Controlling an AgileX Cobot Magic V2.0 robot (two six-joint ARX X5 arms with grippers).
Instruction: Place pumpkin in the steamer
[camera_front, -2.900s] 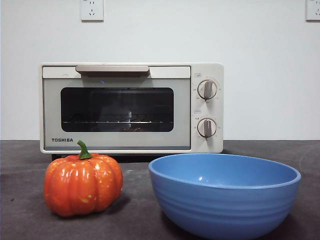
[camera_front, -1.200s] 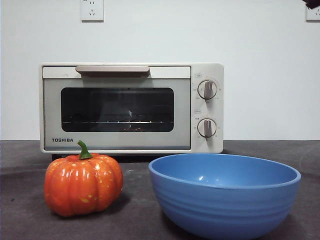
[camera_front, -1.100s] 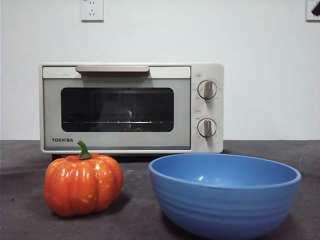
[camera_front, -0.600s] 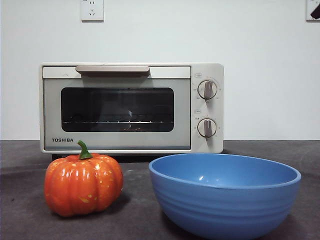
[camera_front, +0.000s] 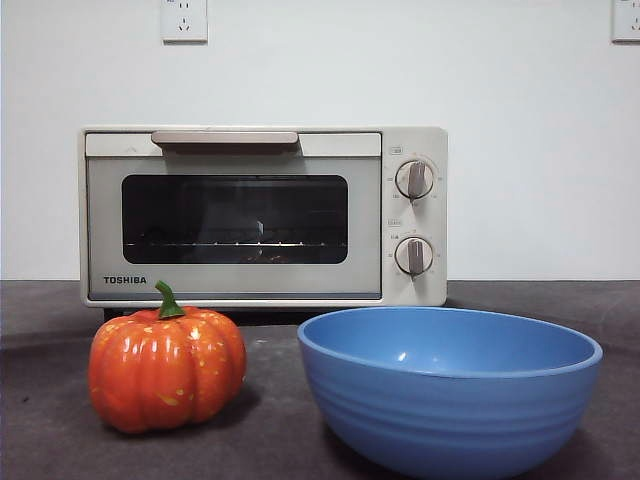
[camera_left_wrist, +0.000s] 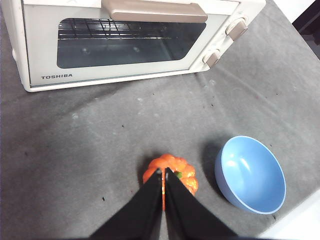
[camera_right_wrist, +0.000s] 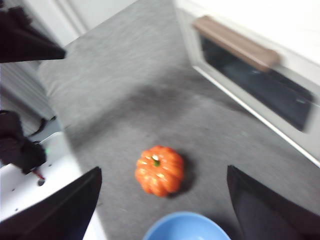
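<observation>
The orange pumpkin (camera_front: 167, 370) with a green stem sits on the dark table in front of the steamer's left half. The cream steamer (camera_front: 262, 215) stands at the back with its door closed. Neither arm shows in the front view. In the left wrist view my left gripper (camera_left_wrist: 163, 171) is shut and empty, high above the table, with the pumpkin (camera_left_wrist: 185, 172) showing just behind its tips and the steamer (camera_left_wrist: 130, 40) beyond. In the blurred right wrist view my right gripper (camera_right_wrist: 164, 170) is wide open, high above the pumpkin (camera_right_wrist: 159, 172), with the steamer (camera_right_wrist: 250, 55) to one side.
A wide blue ribbed bowl (camera_front: 448, 390) stands right of the pumpkin, in front of the steamer's knobs (camera_front: 414, 180). It also shows in the left wrist view (camera_left_wrist: 250, 175) and the right wrist view (camera_right_wrist: 182, 227). The table's edge (camera_right_wrist: 75, 150) lies near the pumpkin.
A black arm tip that showed at the front view's top right corner has gone out of view. The pumpkin, steamer and bowl have not moved.
</observation>
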